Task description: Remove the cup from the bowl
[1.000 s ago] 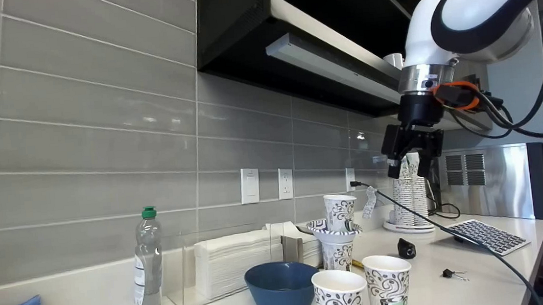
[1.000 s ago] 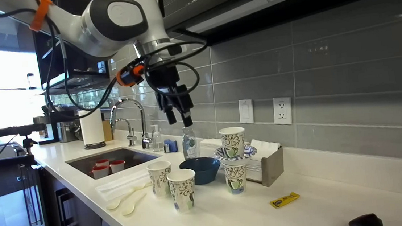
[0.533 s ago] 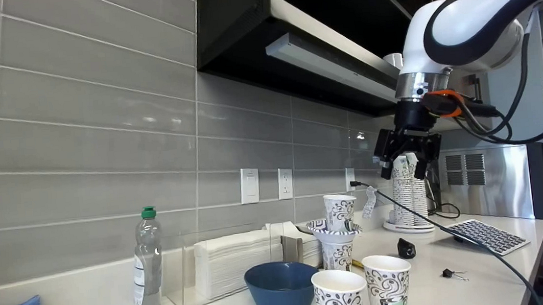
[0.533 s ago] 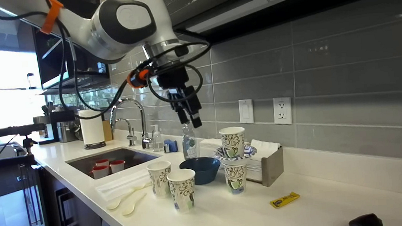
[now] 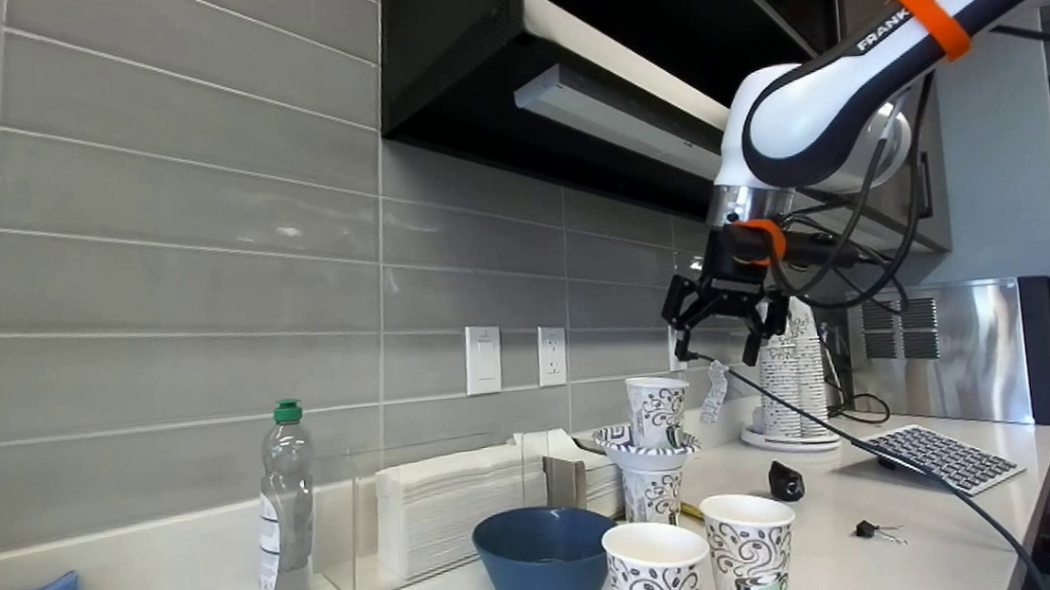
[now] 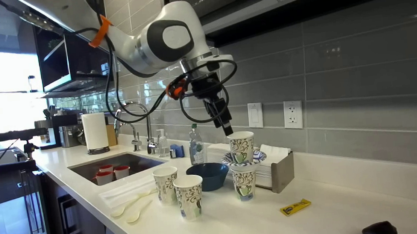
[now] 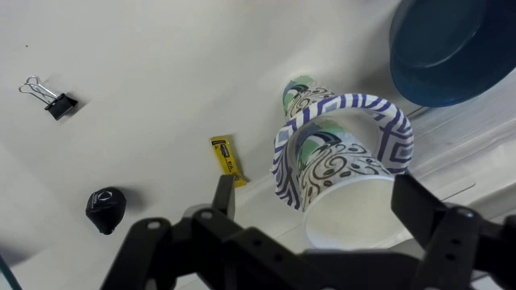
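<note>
The white patterned paper cup [image 5: 657,412] stands upright in the small white patterned bowl [image 5: 614,437]. The bowl rests on another upturned-looking or upright paper cup [image 6: 244,184]; which way up is hard to tell. In the wrist view the cup [image 7: 338,163] shows its open rim between the fingers, closer to the right one, with the bowl [image 7: 397,141] behind it. My gripper [image 5: 718,354] is open and empty, a little above the cup's rim. In an exterior view the fingertips [image 6: 227,130] appear by the rim's left edge; contact cannot be told.
Two similar cups [image 6: 189,198] [image 6: 166,184] and a blue bowl [image 5: 545,559] stand near the stack. A napkin holder [image 6: 283,172] is behind it. A yellow packet [image 7: 227,161], black object [image 7: 105,209] and binder clip [image 7: 60,105] lie on the counter. A cabinet [image 5: 644,132] hangs above.
My open gripper has moved toward the stacked cup and lower, going left in an exterior view and right in the opposite one. The cup, bowl and other objects have not moved.
</note>
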`<state>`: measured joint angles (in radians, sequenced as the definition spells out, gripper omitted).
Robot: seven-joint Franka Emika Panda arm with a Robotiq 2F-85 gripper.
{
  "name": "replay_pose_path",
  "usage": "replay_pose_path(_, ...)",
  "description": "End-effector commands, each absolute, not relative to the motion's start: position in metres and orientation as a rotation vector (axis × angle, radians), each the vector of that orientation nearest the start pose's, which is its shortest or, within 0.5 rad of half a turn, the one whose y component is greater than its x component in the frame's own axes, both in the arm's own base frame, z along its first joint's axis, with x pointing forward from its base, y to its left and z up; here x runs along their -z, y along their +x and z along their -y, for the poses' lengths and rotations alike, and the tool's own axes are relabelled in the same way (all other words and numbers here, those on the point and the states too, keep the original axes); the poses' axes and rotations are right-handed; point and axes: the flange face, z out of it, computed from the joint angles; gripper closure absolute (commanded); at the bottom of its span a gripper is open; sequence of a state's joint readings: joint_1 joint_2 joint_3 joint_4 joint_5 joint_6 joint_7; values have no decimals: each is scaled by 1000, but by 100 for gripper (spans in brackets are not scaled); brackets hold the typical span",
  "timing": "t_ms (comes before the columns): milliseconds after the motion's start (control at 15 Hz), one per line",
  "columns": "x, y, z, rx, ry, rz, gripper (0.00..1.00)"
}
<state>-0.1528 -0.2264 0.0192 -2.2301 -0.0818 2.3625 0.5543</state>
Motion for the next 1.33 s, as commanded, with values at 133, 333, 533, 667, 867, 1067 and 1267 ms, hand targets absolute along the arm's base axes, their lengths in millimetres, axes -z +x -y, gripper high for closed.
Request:
replay_pose_path(133,-497,558,82,592,-2879,-1126,0)
replay_pose_path(333,-492,571,91,594,-2867,-1177,0)
replay_pose_path(533,-486,577,98,572,-2861,-1210,0)
replay_pose_path(667,-482,578,103,550,-2863,-1221,0)
replay_pose_path(867,-480,576,108,524,-2871,-1225,0)
replay_pose_path(1067,-479,572,110,480,-2866,-1233,0)
replay_pose_path(1267,-478,571,111,452,-2867,-1240,27)
